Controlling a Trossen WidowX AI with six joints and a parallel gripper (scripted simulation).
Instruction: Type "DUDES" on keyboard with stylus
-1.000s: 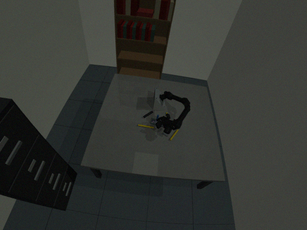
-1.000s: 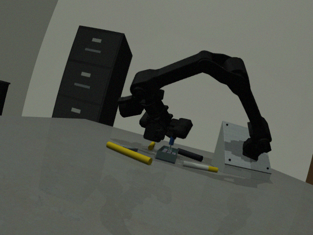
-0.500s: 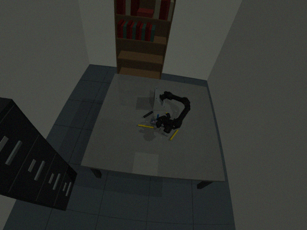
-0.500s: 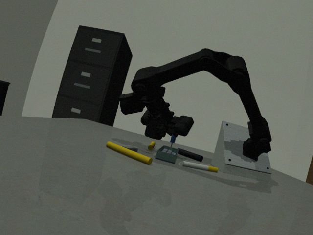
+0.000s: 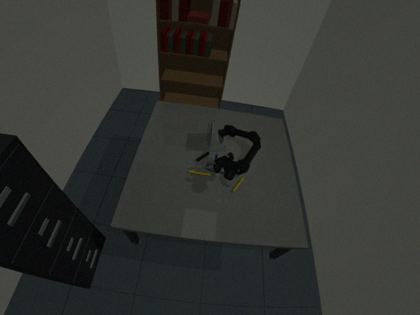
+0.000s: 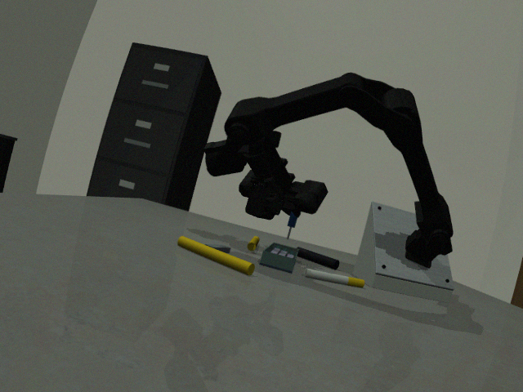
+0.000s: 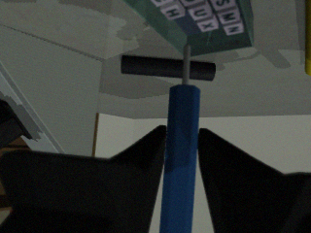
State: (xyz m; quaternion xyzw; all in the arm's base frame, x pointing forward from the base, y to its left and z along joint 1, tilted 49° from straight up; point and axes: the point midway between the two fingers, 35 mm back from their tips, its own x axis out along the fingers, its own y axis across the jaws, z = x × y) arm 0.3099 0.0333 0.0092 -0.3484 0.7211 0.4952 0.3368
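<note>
My gripper [image 6: 291, 211] [image 7: 182, 134] is shut on the blue stylus [image 5: 216, 157] [image 6: 292, 220] [image 7: 182, 155], which points down with its thin grey tip out. The small green keyboard [image 5: 209, 167] [image 6: 276, 262] [image 7: 219, 47] stands under my gripper on the desk. In the exterior view the tip is above the keyboard, with a gap. In the wrist view the tip overlaps the keyboard's rim near a corner, beside the keys H, U and X. An S key also shows; most other keys are out of the wrist view. My arm partly covers the keyboard in the top view.
A black cylinder [image 5: 202, 156] [image 6: 317, 258] [image 7: 146, 67] lies beside the keyboard. A white marker with a yellow end [image 6: 329, 276] lies nearby. One yellow rod [image 5: 238, 184] [image 6: 215, 255] and another yellow rod [image 5: 199, 172] [image 6: 253, 243] flank the keyboard. A pale wedge [image 6: 412, 244] bears the arm's base.
</note>
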